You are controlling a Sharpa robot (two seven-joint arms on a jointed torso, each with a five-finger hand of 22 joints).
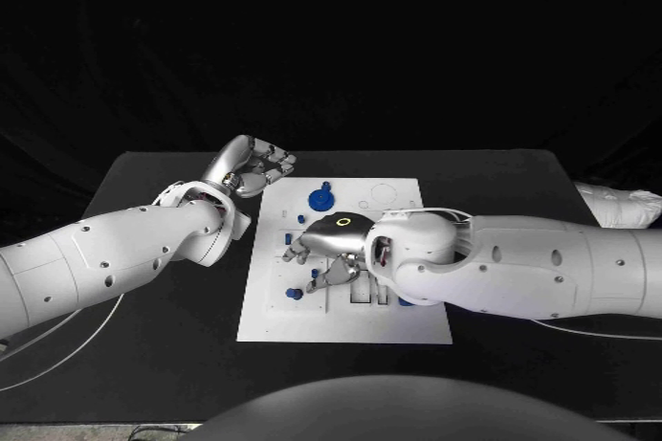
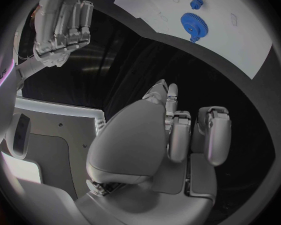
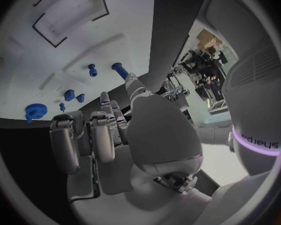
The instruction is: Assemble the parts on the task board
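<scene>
Nearest the head camera, the right hand (image 1: 336, 245) hangs over the middle of the white task board (image 1: 400, 321) with fingers (image 3: 105, 135) bent downward and nothing visibly held, the tips well clear of the board. Off the board's far left corner, the left hand (image 1: 252, 165) is clenched, holding nothing, above the black worktop (image 1: 165, 345). Small blue parts lie on the board: a gear (image 1: 320, 199) near its far edge and a small peg (image 1: 293, 293) near its left side.

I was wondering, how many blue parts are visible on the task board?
6 seen from the right wrist: a gear, tiny piece beside it, two blocks, two pegs near the right hand. More may hide under it.
</scene>
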